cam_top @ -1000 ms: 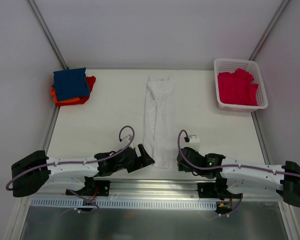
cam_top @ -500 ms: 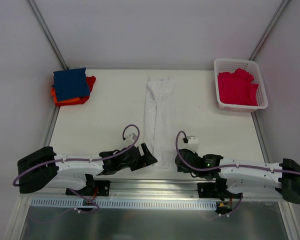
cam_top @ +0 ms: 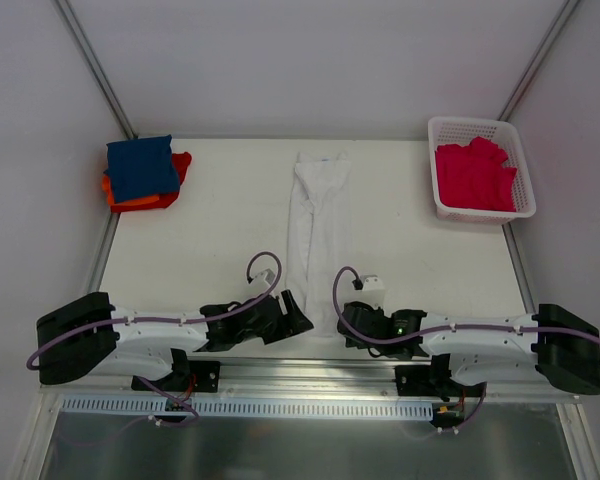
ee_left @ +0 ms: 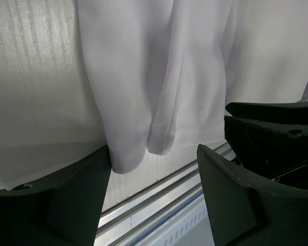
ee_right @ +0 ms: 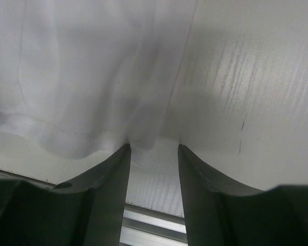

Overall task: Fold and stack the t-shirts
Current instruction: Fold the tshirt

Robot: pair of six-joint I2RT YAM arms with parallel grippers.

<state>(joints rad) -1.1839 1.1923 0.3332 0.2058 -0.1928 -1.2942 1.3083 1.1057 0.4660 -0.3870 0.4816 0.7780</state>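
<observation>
A white t-shirt (cam_top: 318, 230), folded lengthwise into a long strip, lies down the middle of the table. My left gripper (cam_top: 300, 312) sits low at the left corner of its near hem, and my right gripper (cam_top: 343, 322) at the right corner. In the left wrist view the gripper (ee_left: 154, 149) is open, with the hem's corner (ee_left: 127, 156) against the left finger. In the right wrist view the gripper (ee_right: 153, 147) is open, and the hem's edge (ee_right: 143, 143) lies just between its tips. A folded navy t-shirt (cam_top: 140, 167) rests on an orange-red one (cam_top: 178, 164) at the far left.
A white lattice basket (cam_top: 480, 122) at the far right holds crimson-pink t-shirts (cam_top: 475, 177). The table's metal front rail (cam_top: 310, 375) runs just in front of both grippers. Grey walls enclose the table (cam_top: 210, 230) on three sides.
The right gripper has slid left to the shirt's near right corner. The left gripper has edged right to the near left corner, and its jaws have narrowed.
</observation>
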